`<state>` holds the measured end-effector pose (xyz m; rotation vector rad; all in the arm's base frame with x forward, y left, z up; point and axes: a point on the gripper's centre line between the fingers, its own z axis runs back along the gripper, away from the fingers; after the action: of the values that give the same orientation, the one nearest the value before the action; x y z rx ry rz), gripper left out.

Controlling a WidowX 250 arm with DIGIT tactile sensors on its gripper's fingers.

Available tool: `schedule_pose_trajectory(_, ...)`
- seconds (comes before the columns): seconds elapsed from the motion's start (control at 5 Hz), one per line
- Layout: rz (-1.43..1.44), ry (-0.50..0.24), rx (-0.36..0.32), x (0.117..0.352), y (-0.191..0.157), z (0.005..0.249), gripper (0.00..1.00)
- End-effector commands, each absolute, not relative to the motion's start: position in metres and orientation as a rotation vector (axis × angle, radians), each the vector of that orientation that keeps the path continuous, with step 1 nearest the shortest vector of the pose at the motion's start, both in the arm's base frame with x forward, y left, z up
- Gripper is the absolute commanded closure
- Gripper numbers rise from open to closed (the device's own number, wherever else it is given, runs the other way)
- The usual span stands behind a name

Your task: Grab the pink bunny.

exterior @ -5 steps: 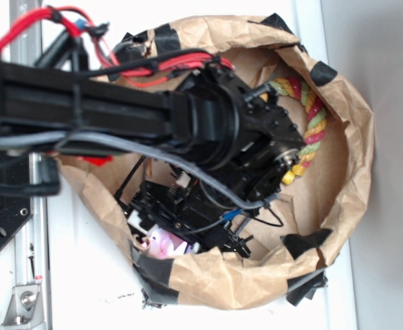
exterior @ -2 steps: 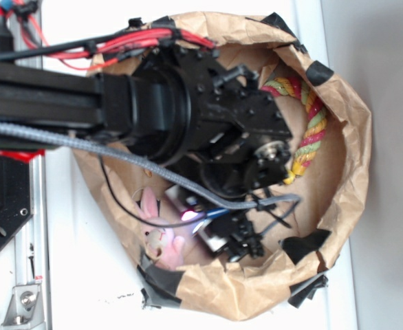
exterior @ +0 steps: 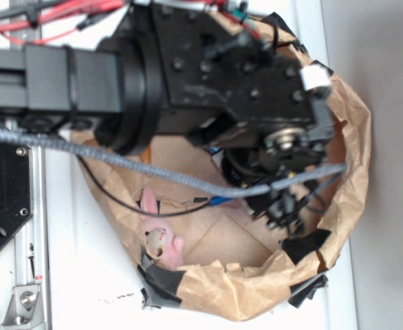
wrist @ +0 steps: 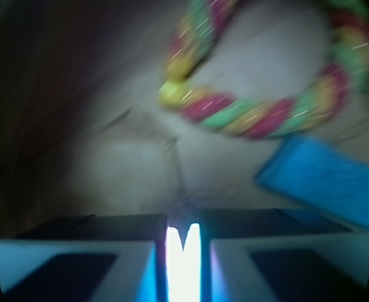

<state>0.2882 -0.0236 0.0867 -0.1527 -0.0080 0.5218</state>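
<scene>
The pink bunny [exterior: 161, 237] lies inside the brown paper bag [exterior: 356, 144], against its lower left wall, ears pointing up the frame. It is free, with nothing touching it. My gripper [exterior: 282, 208] hangs under the big black arm, well to the right of the bunny, near the bag's lower right side. In the wrist view the gripper [wrist: 183, 221] has its two fingers nearly together, with only a thin bright slit between them and nothing held. The bunny does not show in the wrist view.
A red, green and yellow rope toy [wrist: 254, 113] curls on the bag floor ahead of the fingers, with a blue sponge [wrist: 323, 179] to its right. Black tape patches [exterior: 305, 242] line the bag's rim. The arm hides the bag's upper half in the exterior view.
The gripper has swung from over the bunny at the lower left to the bag's right side. The bunny stays on the bag floor, now uncovered. The arm has risen nearer the camera.
</scene>
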Motion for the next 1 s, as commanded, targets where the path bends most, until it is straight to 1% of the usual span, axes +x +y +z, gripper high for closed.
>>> schedule_pose_trajectory(0.0,0.766,0.216,-0.152,0.261,-0.025,0.091,0.0)
schedule_pose_trajectory(0.2,0.8,0.305,-0.117,0.248,-0.04,0.086,0.0)
schedule_pose_trajectory(0.4,0.807,0.379,-0.14,0.238,-0.058,0.079,0.0)
schedule_pose_trajectory(0.6,0.781,0.414,-0.135,0.228,-0.07,0.082,0.0)
schedule_pose_trajectory(0.8,0.776,0.429,-0.125,0.221,-0.075,0.078,0.0)
